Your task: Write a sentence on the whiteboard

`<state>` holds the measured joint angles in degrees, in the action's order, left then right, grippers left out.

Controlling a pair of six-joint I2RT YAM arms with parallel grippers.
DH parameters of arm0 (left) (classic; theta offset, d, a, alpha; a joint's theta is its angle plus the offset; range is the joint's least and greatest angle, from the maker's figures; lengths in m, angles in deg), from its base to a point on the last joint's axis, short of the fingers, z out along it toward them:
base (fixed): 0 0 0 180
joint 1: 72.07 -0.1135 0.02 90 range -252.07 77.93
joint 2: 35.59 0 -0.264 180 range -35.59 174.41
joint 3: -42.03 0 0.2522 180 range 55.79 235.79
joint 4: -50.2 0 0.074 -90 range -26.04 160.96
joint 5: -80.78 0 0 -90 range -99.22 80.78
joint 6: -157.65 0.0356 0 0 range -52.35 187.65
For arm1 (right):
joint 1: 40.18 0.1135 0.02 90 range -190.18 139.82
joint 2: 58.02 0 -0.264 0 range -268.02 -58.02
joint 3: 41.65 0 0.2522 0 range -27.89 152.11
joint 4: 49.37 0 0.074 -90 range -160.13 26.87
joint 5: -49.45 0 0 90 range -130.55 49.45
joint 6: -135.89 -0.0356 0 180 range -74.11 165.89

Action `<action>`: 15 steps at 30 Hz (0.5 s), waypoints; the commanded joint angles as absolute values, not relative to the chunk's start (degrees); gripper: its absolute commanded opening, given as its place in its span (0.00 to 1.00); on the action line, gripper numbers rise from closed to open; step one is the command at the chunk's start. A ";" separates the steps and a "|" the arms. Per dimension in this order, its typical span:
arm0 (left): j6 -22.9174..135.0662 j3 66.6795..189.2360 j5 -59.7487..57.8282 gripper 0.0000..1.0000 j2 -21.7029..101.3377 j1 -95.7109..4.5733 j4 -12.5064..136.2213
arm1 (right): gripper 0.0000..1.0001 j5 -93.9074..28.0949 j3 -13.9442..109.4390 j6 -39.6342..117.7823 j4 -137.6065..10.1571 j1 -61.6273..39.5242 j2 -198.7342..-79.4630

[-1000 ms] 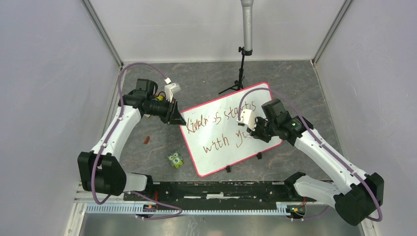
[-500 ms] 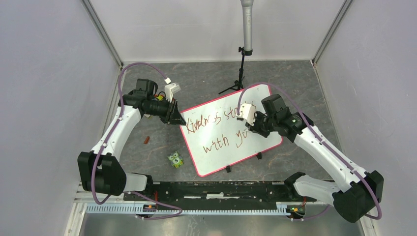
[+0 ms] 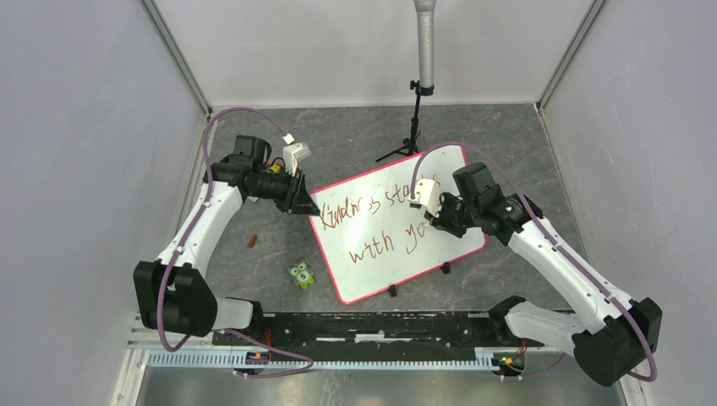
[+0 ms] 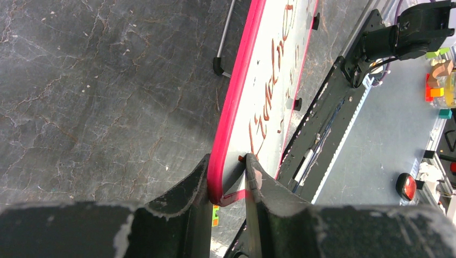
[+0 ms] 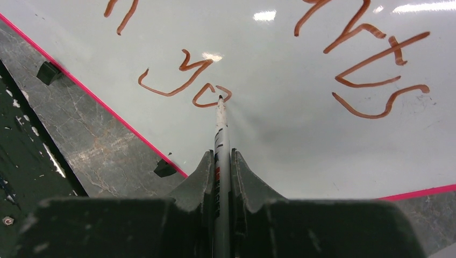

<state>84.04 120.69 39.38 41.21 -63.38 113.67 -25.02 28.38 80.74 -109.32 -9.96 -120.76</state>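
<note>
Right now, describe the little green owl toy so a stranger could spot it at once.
Start at the whiteboard, the big pink-framed board askew on the grey table. Just off its near left edge, not touching it, sits the green owl toy. Unlike the thin reddish piece farther left, it is squat, green and big-eyed.

Board [image 5: 279, 59]: smooth glossy white, light glare on it. Frame [image 4: 232, 97]: glossy pink, looks plastic. Script [image 3: 369, 208]: thin brownish-red ink, slightly streaky. Marker [image 5: 221, 137]: smooth pale barrel, likely plastic. Left fingers [image 4: 183, 201] and right fingers [image 5: 196, 180]: matt black, rough, edges scuffed pale. Table [image 4: 107, 97] under board: dark grey, stone-veined look, matt. Pole [image 3: 425, 46] behind board: satin silver metal. Arm shells [image 3: 203, 224] left of board: glossy white plastic.
</note>
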 commanded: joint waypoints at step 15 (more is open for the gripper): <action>85.14 120.32 36.75 0.03 41.61 -62.66 112.65 | 0.00 -26.11 29.21 81.39 -105.89 -12.67 -120.85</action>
